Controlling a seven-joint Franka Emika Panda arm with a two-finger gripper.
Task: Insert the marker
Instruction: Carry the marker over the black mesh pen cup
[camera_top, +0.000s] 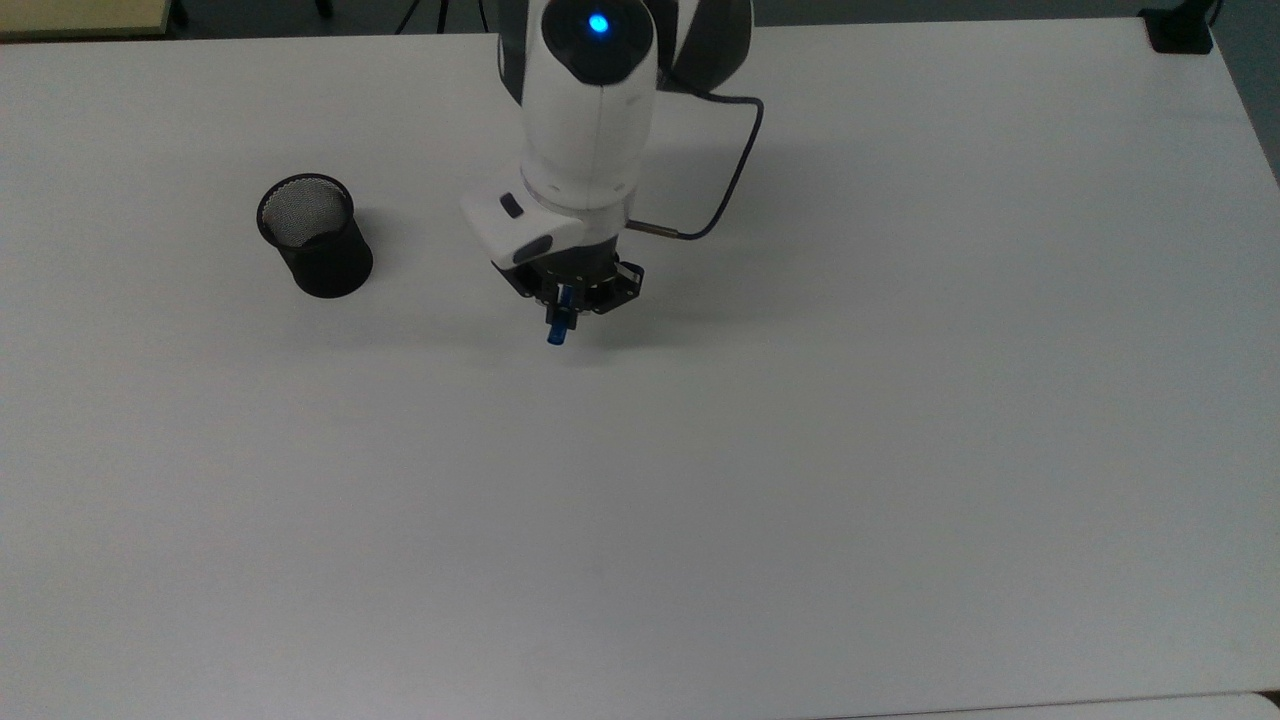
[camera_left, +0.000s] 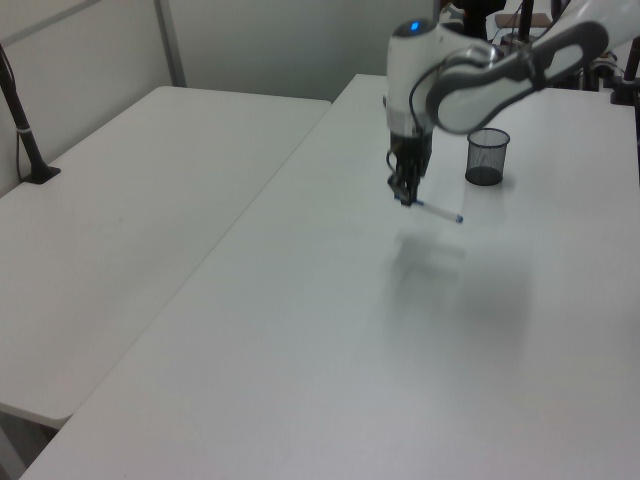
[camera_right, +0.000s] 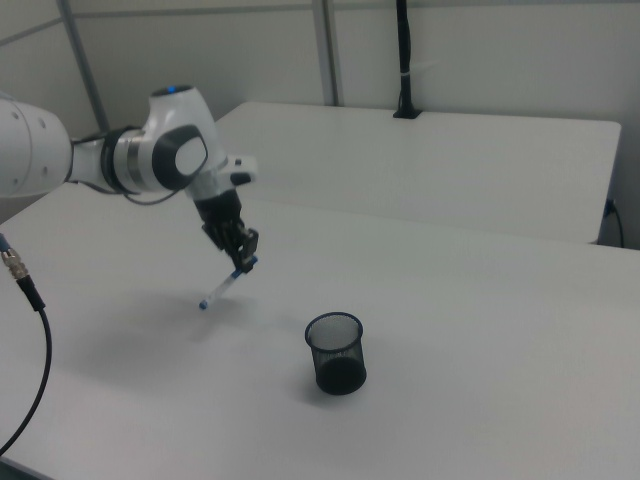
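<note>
My gripper (camera_top: 566, 300) is shut on one end of the marker (camera_top: 557, 328), a slim white pen with blue ends. The marker (camera_left: 436, 210) hangs in the air above the white table, slanting down away from the gripper (camera_left: 403, 194). In the right view the gripper (camera_right: 243, 262) holds the marker (camera_right: 222, 288) by its upper end, with the lower blue tip clear of the table. The black mesh cup (camera_top: 316, 248) stands upright on the table to the top view's left of the gripper, well apart from it. The cup (camera_right: 337, 352) looks empty.
A second white table (camera_left: 130, 200) adjoins on the left view's left, with a black clamped post (camera_left: 22, 130). A black mount (camera_top: 1180, 30) sits at the table's far right corner in the top view. A cable (camera_right: 25, 300) hangs at the right view's left edge.
</note>
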